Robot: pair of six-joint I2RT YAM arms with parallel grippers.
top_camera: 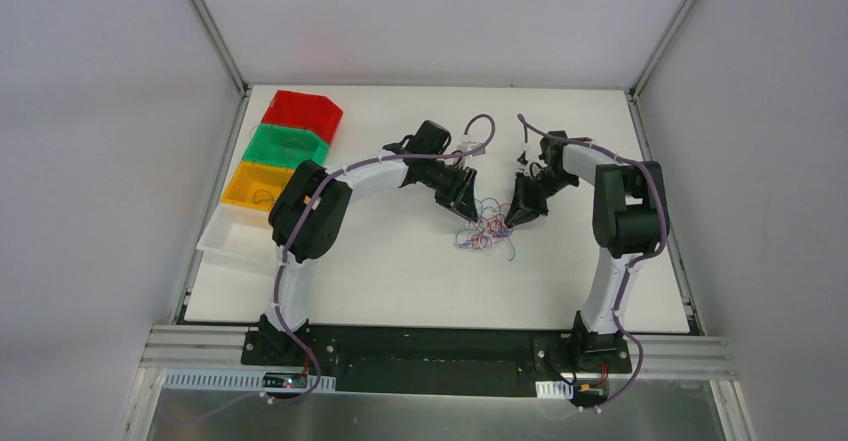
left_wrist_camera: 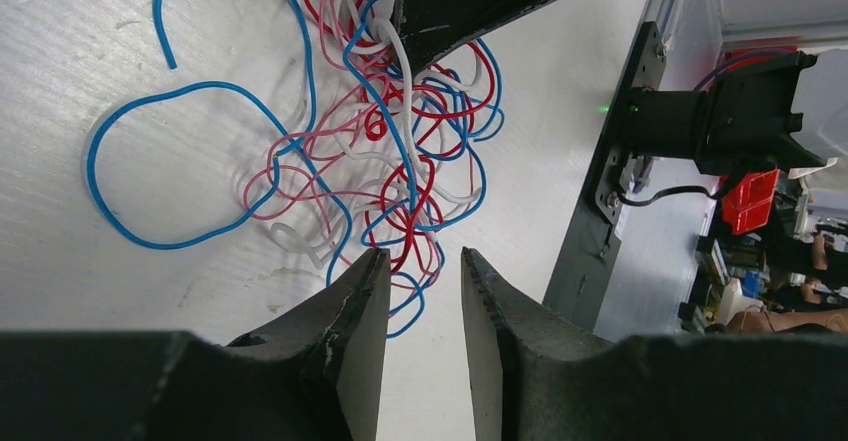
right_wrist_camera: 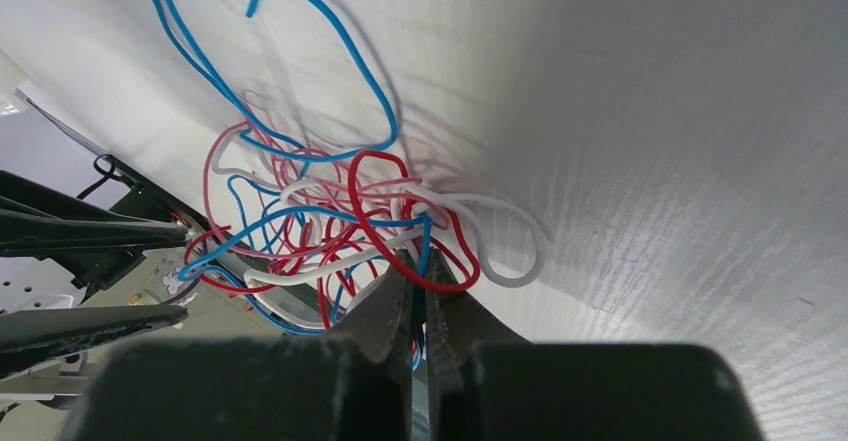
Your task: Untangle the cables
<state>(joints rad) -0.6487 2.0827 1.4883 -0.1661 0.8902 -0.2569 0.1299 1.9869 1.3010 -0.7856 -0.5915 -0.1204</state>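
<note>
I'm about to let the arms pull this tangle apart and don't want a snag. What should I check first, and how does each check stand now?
1. Right gripper holding strands: ok, its fingers are shut on the cables.
2. Left gripper ready to grasp: ok, open, nothing between its fingers.
3. Tangle near the left fingers: ok, strands lie just ahead of them.
4. Loose blue strand easy to single out: ok, it loops out beside the clump.
5. Held strands free of knots: cannot tell.
6. Cables separated: not ok, red, blue and white form one clump.
</note>
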